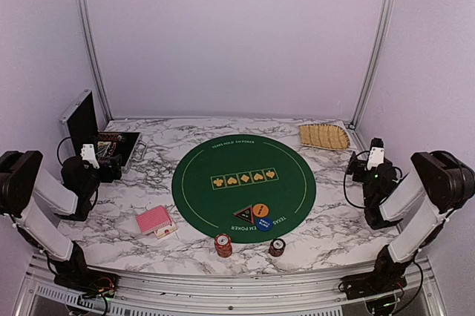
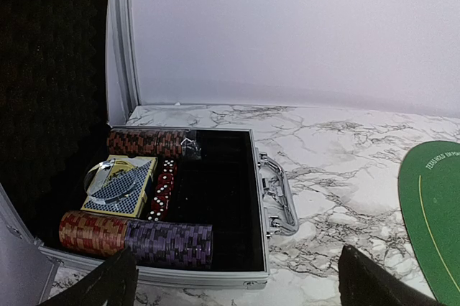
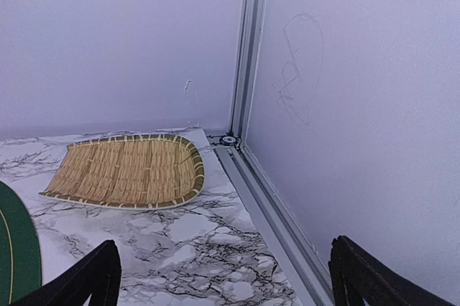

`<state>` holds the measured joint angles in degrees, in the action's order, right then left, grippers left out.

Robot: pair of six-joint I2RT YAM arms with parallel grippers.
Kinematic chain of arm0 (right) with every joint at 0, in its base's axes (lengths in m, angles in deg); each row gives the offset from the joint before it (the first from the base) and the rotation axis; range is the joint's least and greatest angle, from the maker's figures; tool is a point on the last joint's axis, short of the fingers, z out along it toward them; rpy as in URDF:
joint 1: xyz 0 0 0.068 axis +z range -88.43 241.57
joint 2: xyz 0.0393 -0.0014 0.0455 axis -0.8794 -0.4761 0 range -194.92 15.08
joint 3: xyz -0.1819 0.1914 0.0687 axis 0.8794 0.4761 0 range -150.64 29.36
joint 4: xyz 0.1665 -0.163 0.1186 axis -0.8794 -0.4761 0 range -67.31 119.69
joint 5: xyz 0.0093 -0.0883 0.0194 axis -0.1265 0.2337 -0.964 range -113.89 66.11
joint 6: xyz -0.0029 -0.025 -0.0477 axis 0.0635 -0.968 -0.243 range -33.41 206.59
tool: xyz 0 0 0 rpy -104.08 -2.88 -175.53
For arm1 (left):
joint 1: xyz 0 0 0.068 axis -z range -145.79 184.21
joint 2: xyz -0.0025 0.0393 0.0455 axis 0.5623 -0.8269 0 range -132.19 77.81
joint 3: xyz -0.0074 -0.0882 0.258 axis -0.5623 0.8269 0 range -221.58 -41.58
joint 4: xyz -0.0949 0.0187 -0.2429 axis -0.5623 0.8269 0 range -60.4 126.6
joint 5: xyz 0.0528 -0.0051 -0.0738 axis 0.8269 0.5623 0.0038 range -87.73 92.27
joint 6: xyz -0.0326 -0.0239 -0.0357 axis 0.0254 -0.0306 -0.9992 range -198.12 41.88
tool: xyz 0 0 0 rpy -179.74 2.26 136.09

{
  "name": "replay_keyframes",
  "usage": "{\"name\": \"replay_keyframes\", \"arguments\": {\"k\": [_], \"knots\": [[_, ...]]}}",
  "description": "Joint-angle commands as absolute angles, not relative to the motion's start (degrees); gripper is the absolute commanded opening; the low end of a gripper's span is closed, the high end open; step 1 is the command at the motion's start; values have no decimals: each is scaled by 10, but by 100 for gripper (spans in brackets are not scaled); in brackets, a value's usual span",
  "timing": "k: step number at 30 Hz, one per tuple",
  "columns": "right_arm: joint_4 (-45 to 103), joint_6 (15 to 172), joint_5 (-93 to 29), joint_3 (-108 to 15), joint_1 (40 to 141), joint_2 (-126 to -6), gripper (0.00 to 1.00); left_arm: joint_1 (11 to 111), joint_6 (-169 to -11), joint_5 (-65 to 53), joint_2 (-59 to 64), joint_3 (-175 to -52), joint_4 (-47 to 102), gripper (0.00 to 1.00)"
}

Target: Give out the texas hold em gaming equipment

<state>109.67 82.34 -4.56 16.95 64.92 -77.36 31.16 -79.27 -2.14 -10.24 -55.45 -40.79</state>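
Note:
Two short stacks of poker chips (image 1: 223, 245) (image 1: 277, 247), one red and one blackish, stand near the table's front edge, just off the green mat (image 1: 223, 156). On the mat's near part lie an orange disc (image 1: 260, 210), a blue disc (image 1: 265, 223) and a black triangular marker (image 1: 244, 215). A red-backed deck of playing cards (image 1: 154, 219) lies left of the mat. My left gripper (image 2: 237, 286) is open and empty, facing the open case (image 2: 260, 209). My right gripper (image 3: 223, 281) is also open and empty, facing the tray (image 3: 129, 169).
The black-and-silver case (image 1: 96, 138) at the back left holds rows of chips (image 2: 169, 243), a blue card deck (image 2: 121, 186) and red dice (image 2: 164, 189). The tan woven tray (image 1: 323, 136) lies at the back right corner, beside the metal frame rail (image 3: 269, 198).

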Motion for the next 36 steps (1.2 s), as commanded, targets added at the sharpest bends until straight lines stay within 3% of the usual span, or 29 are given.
{"name": "replay_keyframes", "arguments": {"k": [1,17,25,28,36], "knots": [[1099,832,-50,164,651,-769,99,313,-794,-15,-102,-561,-427,99],[1080,842,-48,162,648,-760,99,313,-795,-18,-99,-562,-425,99],[1072,838,-23,166,652,-728,99,308,-796,-30,-31,-649,-216,99],[891,862,36,106,652,-650,99,309,-793,-31,-4,-669,-171,99],[517,927,14,-71,651,-550,99,301,-785,-37,31,-806,97,99]]}}
